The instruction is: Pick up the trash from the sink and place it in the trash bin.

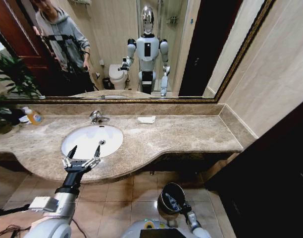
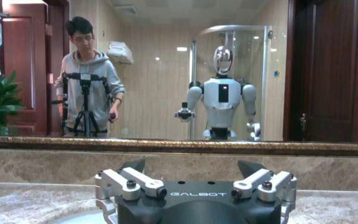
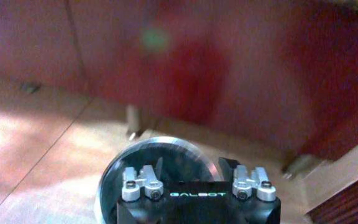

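A white sink (image 1: 82, 141) sits in a mottled brown marble surface (image 1: 181, 134), a black trash bin (image 1: 170, 197) with a shiny dark rim on beige floor tiles (image 1: 126, 198) below.

The sink (image 1: 92, 140) is set into the left part of the counter (image 1: 181, 136), with the faucet (image 1: 97, 117) behind it against the back ledge. A flat packet (image 1: 146, 119) lies on the counter to the right of the faucet. A soap bottle (image 1: 33, 116) stands at the counter's far left, beside a plant (image 1: 10, 79). The mirror (image 1: 191, 49) rises behind the counter. The left gripper (image 1: 85, 151) hangs over the sink's near edge. The trash bin (image 1: 171, 197) sits on the floor (image 1: 126, 198) below the counter, to the right, with the right gripper (image 3: 191, 173) above it.
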{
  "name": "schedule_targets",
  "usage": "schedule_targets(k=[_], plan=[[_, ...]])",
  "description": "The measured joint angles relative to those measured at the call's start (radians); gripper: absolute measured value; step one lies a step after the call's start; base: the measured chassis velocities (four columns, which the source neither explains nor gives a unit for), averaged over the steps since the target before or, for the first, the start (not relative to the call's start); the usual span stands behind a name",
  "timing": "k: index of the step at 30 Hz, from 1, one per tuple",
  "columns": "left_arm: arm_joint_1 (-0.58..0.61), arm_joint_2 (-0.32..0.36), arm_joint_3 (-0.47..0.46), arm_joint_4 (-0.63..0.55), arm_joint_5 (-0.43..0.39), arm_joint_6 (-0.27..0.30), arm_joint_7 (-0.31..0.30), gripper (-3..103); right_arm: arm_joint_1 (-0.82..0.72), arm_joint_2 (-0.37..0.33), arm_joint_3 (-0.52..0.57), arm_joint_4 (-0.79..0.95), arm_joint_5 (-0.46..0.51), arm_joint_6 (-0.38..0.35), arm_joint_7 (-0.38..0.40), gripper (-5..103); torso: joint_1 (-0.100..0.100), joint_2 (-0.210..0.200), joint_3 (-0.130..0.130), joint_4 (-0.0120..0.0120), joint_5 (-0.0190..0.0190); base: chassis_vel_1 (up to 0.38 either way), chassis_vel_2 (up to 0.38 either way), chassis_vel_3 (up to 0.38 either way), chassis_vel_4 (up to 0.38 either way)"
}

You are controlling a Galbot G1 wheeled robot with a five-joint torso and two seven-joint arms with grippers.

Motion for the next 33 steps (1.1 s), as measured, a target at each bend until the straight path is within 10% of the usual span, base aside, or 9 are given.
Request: schedule_targets(k=[7, 14, 18, 21, 27, 33], plan=[[0.0, 0.0, 0.0, 0.0, 0.0, 0.0, 0.0, 100, -0.223, -0.065, 0.145, 0.319, 0.162, 0.068, 0.237, 91, 0.0, 0.0, 0.0, -0.0001, -0.0005, 0.0, 0.0, 0.0, 0.0], [0.0, 0.0, 0.0, 0.0, 0.0, 0.0, 0.0, 100, -0.403, -0.024, 0.351, 0.686, 0.202, 0.139, 0.299, 100, 0.0, 0.0, 0.0, -0.0003, -0.0004, 0.0, 0.0, 0.0, 0.0], [0.0, 0.0, 0.0, 0.0, 0.0, 0.0, 0.0, 100, -0.409, 0.006, 0.428, 0.91, 0.199, 0.159, 0.242, 100, 0.0, 0.0, 0.0, -0.0004, -0.001, 0.0, 0.0, 0.0, 0.0], [0.0, 0.0, 0.0, 0.0, 0.0, 0.0, 0.0, 100, -0.294, -0.041, 0.391, 1.015, 0.227, 0.039, 0.123, 100, 0.0, 0.0, 0.0, -0.0003, -0.0004, 0.0, 0.0, 0.0, 0.0], [0.0, 0.0, 0.0, 0.0, 0.0, 0.0, 0.0, 100, 0.053, -0.263, 0.282, 0.829, 0.329, -0.105, -0.094, 100, 0.0, 0.0, 0.0, 0.0003, 0.0002, 0.0, 0.0, 0.0, 0.0], [0.0, 0.0, 0.0, 0.0, 0.0, 0.0, 0.0, 100, 0.33, -0.32, 0.102, 0.72, 0.412, -0.252, -0.152, 100, 0.0, 0.0, 0.0, 0.0001, -0.0005, 0.0, 0.0, 0.0, 0.0]])
